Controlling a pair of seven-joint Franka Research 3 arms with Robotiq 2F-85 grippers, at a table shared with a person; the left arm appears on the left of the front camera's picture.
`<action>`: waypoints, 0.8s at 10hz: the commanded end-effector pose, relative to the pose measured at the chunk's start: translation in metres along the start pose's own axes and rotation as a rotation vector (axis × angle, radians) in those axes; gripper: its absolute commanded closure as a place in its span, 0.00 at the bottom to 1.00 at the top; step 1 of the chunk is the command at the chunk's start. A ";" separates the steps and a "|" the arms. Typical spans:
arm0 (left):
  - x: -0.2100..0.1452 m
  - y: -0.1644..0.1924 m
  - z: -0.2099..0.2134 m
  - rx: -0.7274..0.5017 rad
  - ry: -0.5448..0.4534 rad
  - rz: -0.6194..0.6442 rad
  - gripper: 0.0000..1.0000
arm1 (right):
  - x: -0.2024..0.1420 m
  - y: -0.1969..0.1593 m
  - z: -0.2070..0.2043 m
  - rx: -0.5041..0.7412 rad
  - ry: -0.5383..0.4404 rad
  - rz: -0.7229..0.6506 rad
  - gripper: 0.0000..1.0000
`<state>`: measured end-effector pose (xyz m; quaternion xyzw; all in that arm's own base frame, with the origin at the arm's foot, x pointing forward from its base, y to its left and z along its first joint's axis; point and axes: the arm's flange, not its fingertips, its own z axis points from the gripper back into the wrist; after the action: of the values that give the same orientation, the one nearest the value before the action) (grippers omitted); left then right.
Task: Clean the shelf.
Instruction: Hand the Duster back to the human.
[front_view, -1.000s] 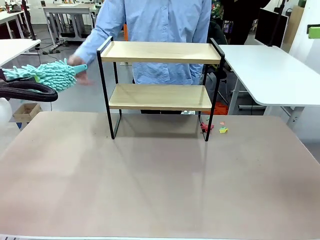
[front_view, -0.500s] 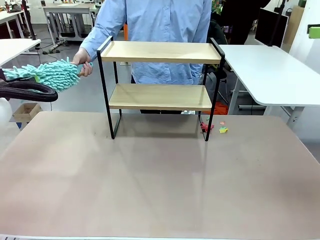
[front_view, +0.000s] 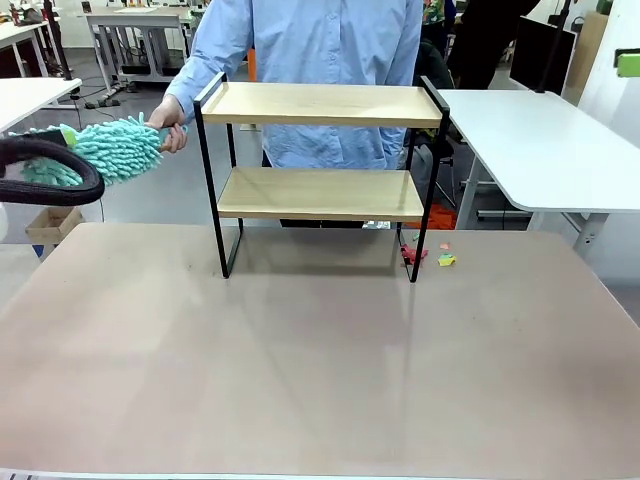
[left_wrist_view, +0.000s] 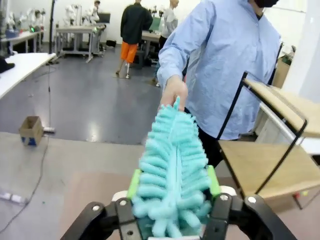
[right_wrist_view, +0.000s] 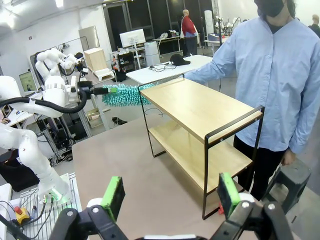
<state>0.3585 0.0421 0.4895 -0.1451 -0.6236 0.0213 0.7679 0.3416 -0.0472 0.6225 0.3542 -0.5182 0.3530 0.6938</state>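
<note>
Across the beige table (front_view: 300, 370), near its far edge, stands the small two-tier shelf (front_view: 320, 150) of light wooden boards in a thin black metal frame. Behind it stands a person in a light blue shirt (front_view: 320, 60), whose hand (front_view: 172, 132) holds the handle end of a fluffy turquoise microfibre duster (left_wrist_view: 172, 170) out to the shelf's left. The left gripper (left_wrist_view: 172, 192) has the duster's other end between its green pads, which stand on either side of the fluff; whether they press it firmly cannot be told. The right gripper (right_wrist_view: 170, 195) hangs above the table with its jaws spread wide and nothing between them, the shelf ahead of it.
</note>
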 end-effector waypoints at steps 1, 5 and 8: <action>0.061 0.001 0.028 0.010 -0.038 0.102 0.00 | 0.002 0.000 0.001 0.001 0.004 0.000 0.00; 0.154 0.054 0.074 0.049 -0.075 0.323 0.00 | 0.002 0.000 0.001 0.001 0.004 0.000 0.00; 0.159 0.087 0.086 0.066 -0.090 0.327 0.00 | 0.002 0.000 0.001 0.001 0.004 0.000 0.00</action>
<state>0.3247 0.1783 0.6257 -0.2118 -0.6289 0.1887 0.7239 0.3416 -0.0474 0.6225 0.3540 -0.5182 0.3529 0.6940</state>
